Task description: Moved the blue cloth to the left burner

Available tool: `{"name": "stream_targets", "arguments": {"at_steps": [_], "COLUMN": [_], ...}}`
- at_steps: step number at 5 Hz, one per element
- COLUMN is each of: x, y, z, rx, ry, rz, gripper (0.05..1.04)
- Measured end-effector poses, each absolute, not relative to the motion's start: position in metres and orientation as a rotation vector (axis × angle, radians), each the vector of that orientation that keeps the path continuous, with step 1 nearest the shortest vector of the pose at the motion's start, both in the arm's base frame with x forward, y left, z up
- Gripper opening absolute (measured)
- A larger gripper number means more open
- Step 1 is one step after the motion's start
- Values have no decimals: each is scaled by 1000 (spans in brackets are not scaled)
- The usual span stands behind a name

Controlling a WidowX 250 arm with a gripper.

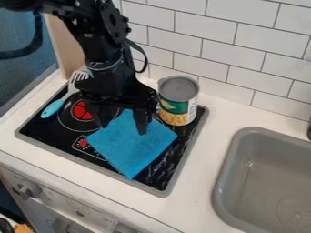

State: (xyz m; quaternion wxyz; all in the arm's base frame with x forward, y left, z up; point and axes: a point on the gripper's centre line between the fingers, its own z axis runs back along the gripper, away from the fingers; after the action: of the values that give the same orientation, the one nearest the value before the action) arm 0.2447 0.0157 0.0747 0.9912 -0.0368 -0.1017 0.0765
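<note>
The black two-finger gripper (124,124) is positioned over the cloth, jaws spread wide, nothing seen clamped between them; contact with the fabric cannot be determined. The bright blue square cloth (132,146) lies on the black toy stovetop (45,129), beside the round red burner disc (82,110).

No text or number can be read. The label (174,107) on the can (178,89), right of the upper centre, carries print too small to make out, as do the white markings (83,143) on the stovetop (163,193), left of centre.
</note>
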Motion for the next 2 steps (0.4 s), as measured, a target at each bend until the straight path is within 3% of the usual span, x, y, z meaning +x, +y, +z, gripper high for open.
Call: {"name": "stream_targets", "arguments": {"at_steps": [2], "x": [253], "y": [27], "z": [53], "rx": [-52], "ry": [-135], "rz": [218], "gripper": [999]}}
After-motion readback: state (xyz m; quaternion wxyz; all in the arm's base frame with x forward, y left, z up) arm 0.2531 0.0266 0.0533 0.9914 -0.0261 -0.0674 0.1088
